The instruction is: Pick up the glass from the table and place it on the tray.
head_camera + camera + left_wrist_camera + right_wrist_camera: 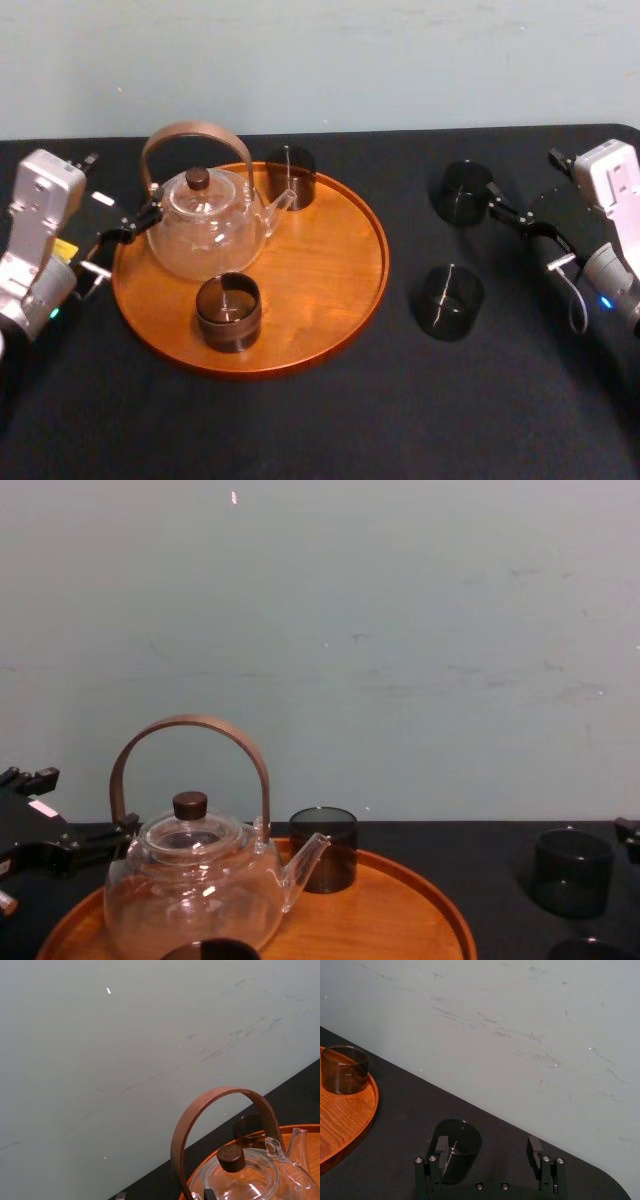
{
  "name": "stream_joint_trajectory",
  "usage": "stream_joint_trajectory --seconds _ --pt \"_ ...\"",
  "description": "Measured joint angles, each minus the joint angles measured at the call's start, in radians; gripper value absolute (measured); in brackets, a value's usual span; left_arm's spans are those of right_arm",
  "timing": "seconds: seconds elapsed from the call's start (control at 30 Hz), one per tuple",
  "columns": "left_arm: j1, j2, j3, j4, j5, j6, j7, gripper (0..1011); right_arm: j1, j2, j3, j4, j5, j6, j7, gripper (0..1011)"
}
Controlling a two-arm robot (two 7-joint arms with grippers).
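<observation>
Two dark glasses stand on the black table right of the round wooden tray. The farther glass is just ahead of my right gripper. That gripper is open, and the glass stands in front of one finger, not between the two. The nearer glass stands alone toward the front. My left gripper hangs open at the tray's left edge, beside the teapot.
On the tray stand a clear glass teapot with a brown hoop handle and two more dark glasses, one at the back and one at the front. The tray's right edge is bare wood. A pale wall rises behind the table.
</observation>
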Motion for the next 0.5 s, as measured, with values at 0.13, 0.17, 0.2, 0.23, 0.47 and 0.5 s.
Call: stream_joint_trajectory --seconds 0.13,0.17,0.2,0.23,0.47,0.5 --pt "0.000 0.000 0.000 0.000 0.000 0.000 0.000 1010 0.000 0.000 0.000 0.000 0.000 0.000 0.000 1002" --pt "0.000 0.000 0.000 0.000 0.000 0.000 0.000 1010 0.000 0.000 0.000 0.000 0.000 0.000 0.000 1002" --pt "0.000 0.000 0.000 0.000 0.000 0.000 0.000 1010 0.000 0.000 0.000 0.000 0.000 0.000 0.000 1002" --pt "0.000 0.000 0.000 0.000 0.000 0.000 0.000 1010 0.000 0.000 0.000 0.000 0.000 0.000 0.000 1002" --pt "0.000 0.000 0.000 0.000 0.000 0.000 0.000 1009 0.000 0.000 0.000 0.000 0.000 0.000 0.000 1002" --pt "0.000 0.000 0.000 0.000 0.000 0.000 0.000 1010 0.000 0.000 0.000 0.000 0.000 0.000 0.000 1002"
